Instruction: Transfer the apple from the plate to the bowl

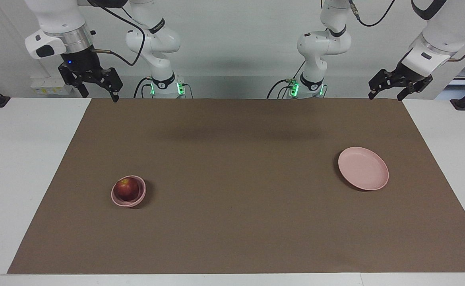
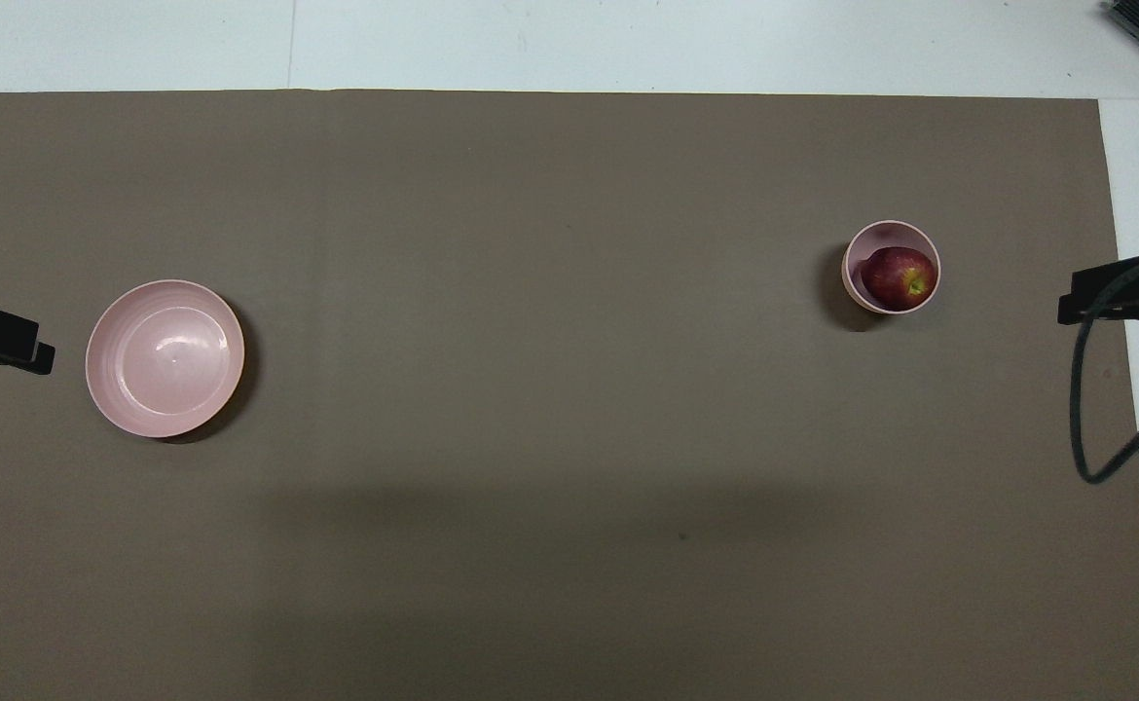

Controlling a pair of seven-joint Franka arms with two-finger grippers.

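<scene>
apple: small round dark red apple with a yellowish patch (image 1: 127, 189), sitting inside the bowl, not on the plate
bowl: small deep pale pink plastic-looking bowl (image 1: 140, 197), toward the right arm's end of the table, upright; the apple fills most of it
plate: wide flat pale pink plate with a low rim (image 1: 363, 168), toward the left arm's end, well apart from the bowl, nothing on it
mat: brown paper-like mat (image 1: 236, 159) over the white table (image 1: 26, 159); both dishes stand on it
right gripper: right gripper (image 1: 97, 84) raised over the mat's edge nearest the robots, at its own end; fingers apart, holding nothing; arm waits
left gripper: left gripper (image 1: 399, 85) raised over the mat's corner nearest the robots, at its own end; fingers look spread, nothing between them; arm waits
task state: looks finished, judging by the apple in the bowl
risk: low. A needless re-grasp could tip the light bowl or roll the apple out. A sweep down by the right arm could clip the rim.
</scene>
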